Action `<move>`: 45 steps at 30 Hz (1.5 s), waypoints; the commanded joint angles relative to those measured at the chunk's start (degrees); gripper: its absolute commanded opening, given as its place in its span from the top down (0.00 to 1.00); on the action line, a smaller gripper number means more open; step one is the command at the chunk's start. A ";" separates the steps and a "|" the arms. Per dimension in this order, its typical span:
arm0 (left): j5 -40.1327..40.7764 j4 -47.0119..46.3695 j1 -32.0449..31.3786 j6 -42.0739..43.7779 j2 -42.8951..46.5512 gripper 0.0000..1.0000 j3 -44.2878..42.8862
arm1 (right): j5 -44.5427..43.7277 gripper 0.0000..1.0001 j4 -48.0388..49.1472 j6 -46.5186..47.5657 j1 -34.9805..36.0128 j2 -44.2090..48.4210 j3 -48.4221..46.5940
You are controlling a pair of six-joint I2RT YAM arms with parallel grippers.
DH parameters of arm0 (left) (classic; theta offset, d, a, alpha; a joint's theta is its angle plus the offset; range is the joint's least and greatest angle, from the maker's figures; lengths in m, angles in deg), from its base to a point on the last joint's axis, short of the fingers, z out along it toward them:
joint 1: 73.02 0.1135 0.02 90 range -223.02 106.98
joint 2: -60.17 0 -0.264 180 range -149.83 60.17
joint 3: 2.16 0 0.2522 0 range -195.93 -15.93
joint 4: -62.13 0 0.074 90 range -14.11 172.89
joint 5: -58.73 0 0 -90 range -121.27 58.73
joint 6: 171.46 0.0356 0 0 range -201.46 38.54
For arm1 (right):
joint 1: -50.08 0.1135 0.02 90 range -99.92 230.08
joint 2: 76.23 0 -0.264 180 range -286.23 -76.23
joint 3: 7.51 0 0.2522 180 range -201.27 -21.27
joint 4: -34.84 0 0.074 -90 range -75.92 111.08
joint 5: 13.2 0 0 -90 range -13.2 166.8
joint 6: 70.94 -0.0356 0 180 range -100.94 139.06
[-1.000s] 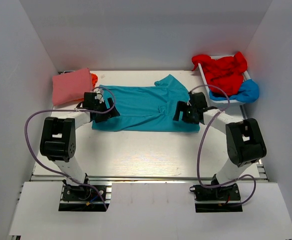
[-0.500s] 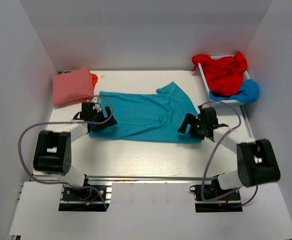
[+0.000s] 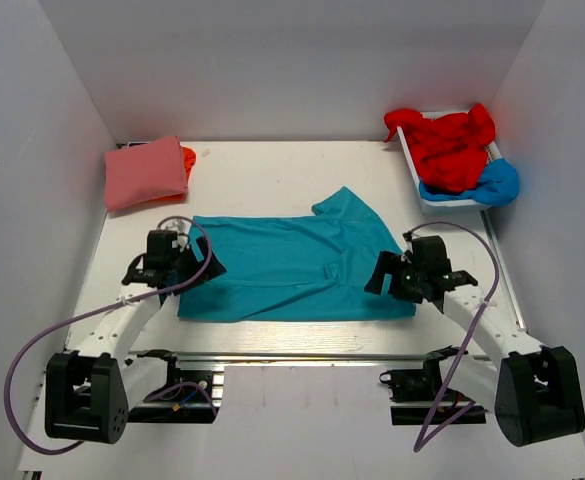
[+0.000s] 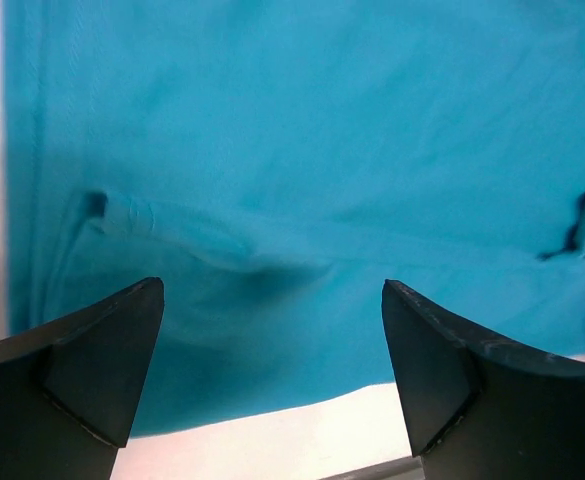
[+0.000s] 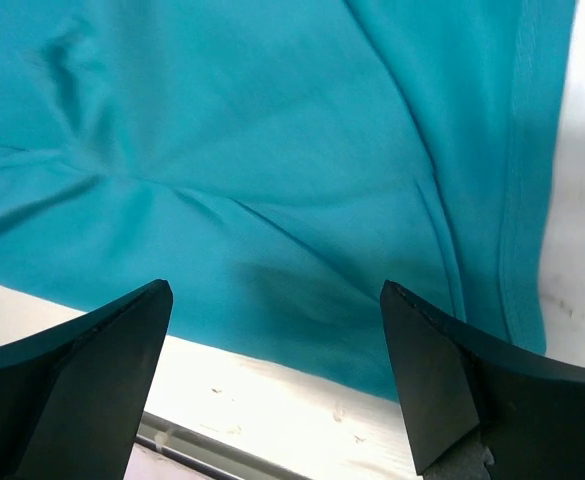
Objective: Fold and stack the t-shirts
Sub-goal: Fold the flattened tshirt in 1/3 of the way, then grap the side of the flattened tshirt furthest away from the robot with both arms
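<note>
The teal t-shirt (image 3: pixel 292 265) lies spread flat across the middle of the table, close to its near edge, with one sleeve (image 3: pixel 347 205) pointing to the back. My left gripper (image 3: pixel 208 268) is at the shirt's left end, open and empty, low over the cloth (image 4: pixel 302 180) with its fingers (image 4: pixel 92 360) wide apart. My right gripper (image 3: pixel 378 276) is at the shirt's right end, also open and empty above the cloth (image 5: pixel 272 150) near the hem. A folded pink shirt (image 3: pixel 144 172) lies on an orange one (image 3: pixel 188 157) at the back left.
A white tray (image 3: pixel 419 190) at the back right holds crumpled red shirts (image 3: pixel 450 140) and a bright blue one (image 3: pixel 498 182). White walls close in the table on three sides. A metal rail (image 3: pixel 292 355) runs along the near edge.
Both arms have drawn back toward the near edge, and the teal shirt has moved with them. It now lies nearer the front and flatter.
</note>
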State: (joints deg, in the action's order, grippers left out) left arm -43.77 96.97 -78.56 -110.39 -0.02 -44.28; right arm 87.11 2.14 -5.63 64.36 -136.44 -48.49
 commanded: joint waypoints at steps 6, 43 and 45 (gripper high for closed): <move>14.24 0.64 0.79 0.28 -10.70 0.00 -20.56 | -0.71 0.10 9.53 6.49 1.10 -5.70 -14.76; 8.62 -5.26 4.49 4.32 -53.11 1.00 -45.82 | -6.70 0.10 1.28 19.94 0.39 -72.07 -80.88; 8.62 -5.26 4.49 4.32 -53.11 1.00 -44.51 | -6.61 0.10 0.22 20.12 0.66 -73.91 -82.20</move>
State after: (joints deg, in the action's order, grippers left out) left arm -33.49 91.87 -74.21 -106.52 -53.00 -88.83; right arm 79.06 4.22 13.54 65.06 -208.56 -127.53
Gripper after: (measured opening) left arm 0.025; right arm 0.904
